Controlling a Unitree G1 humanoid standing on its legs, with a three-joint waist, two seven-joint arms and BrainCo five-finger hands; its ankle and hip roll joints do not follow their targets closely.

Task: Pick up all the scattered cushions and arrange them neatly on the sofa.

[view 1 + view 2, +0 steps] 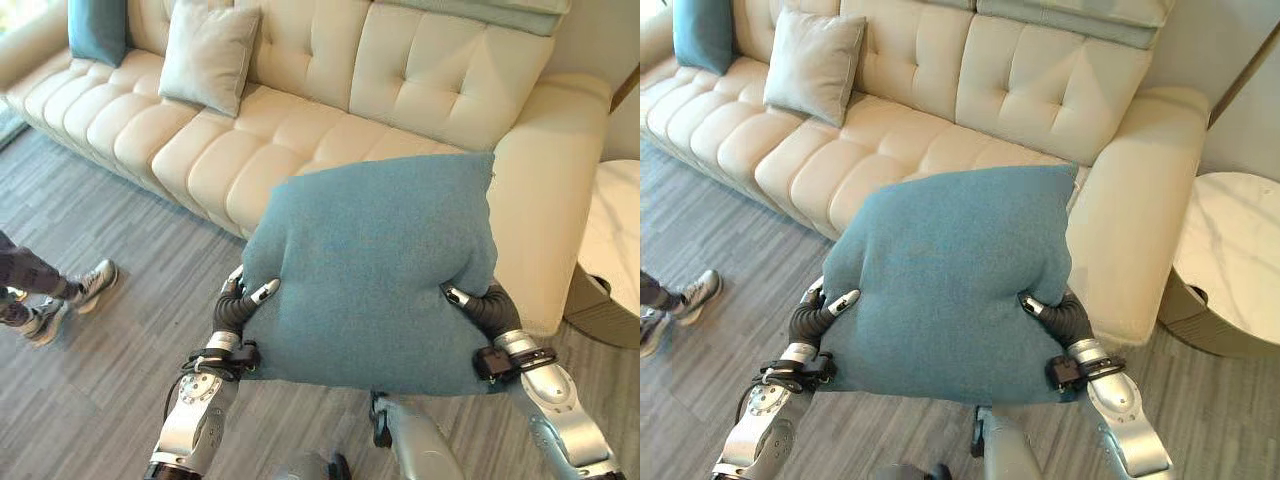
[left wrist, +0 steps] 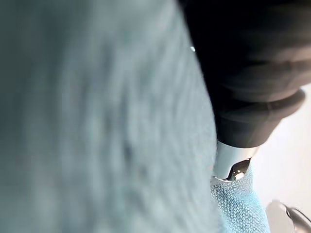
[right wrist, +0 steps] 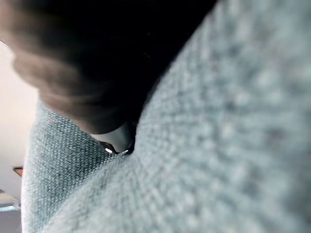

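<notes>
Now left hand (image 1: 248, 296) and right hand (image 1: 470, 301) pinch the teal cushion (image 1: 375, 270) between them (thumbs on top)

The teal cushion (image 1: 370, 275) hides parts of the left hand (image 1: 248, 296) and the right hand (image 1: 470, 300). A dark teal cushion (image 1: 97, 28) on the sofa (image 1: 300, 130) and a person's shoes (image 1: 60, 300) are cut off by the edge.

- I have a plain teal-blue cushion (image 1: 370, 280) at centre.
- At twelve o'clock, a cream tufted sofa (image 1: 300, 140); a pale grey-green cushion (image 1: 208, 55) at eleven, a darker teal one (image 1: 97, 28) beyond it.
- Grey wood-grain floor (image 1: 100, 330) at eight o'clock.
- White marbled side table (image 1: 1230, 250) at three.
</notes>
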